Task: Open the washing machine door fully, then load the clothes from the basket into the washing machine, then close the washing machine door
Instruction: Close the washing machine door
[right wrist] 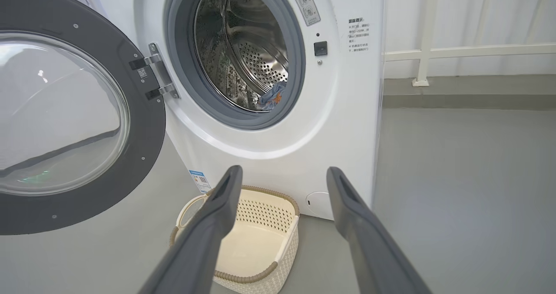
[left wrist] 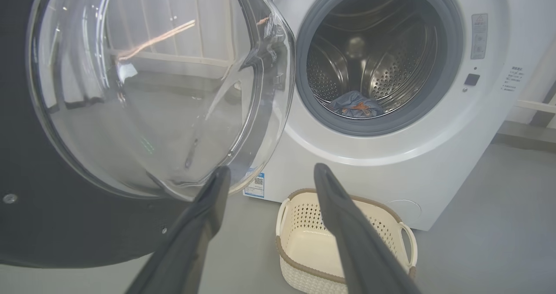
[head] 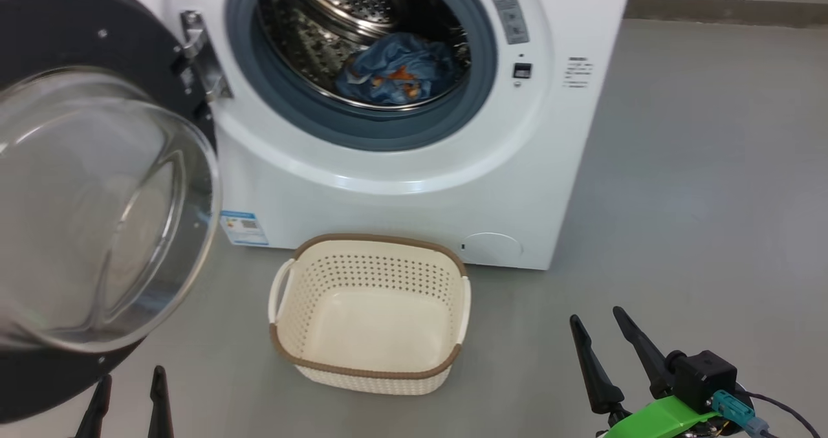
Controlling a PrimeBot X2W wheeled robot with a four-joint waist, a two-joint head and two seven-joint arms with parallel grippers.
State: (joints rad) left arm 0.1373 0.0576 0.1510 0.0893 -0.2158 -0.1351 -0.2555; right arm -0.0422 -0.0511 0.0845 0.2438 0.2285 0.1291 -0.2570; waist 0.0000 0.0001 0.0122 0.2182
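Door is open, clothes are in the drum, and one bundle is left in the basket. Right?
No, the basket is empty; the head view shows its bare bottom. The door is open and the clothes lie in the drum.

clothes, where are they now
In the upper middle of the head view, the clothes lie at the bottom of the drum, just behind the grey gasket, above the basket on the floor.

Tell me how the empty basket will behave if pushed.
The basket looks like thin perforated plastic and holds nothing, so it is probably light. On the smooth grey floor it would likely slide rather than tip, as it sits low and wide.
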